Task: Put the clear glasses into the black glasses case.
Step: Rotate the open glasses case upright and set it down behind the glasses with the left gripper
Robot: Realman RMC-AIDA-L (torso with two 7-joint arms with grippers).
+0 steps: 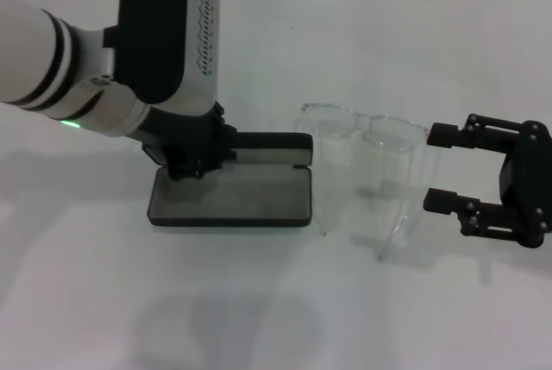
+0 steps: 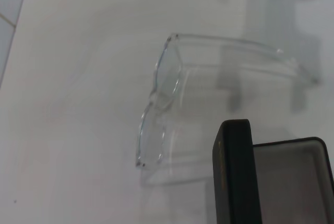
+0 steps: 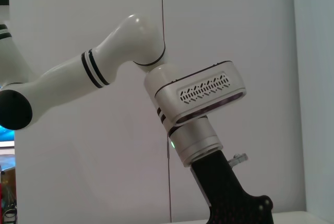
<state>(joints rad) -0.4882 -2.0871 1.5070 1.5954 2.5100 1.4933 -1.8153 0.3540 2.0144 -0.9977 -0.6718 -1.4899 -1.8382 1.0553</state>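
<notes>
We see the left arm point(image 1: 52, 59) as a glossy white tube ringed by paired black bands, with a small green light glowing on its underside near the wrist. Its wrist housing point(image 1: 172, 25) is a rounded block, black on one face and silver-white on the other, bearing a row of slanted vent slots. Below it a silver collar meets a black mount with a fine dotted texture. The left gripper point(image 1: 197, 156) is matte black. The right gripper point(image 1: 450, 167) is also matte black, with two blocky fingers point(image 1: 448, 134) joined by visible pivot screws.
</notes>
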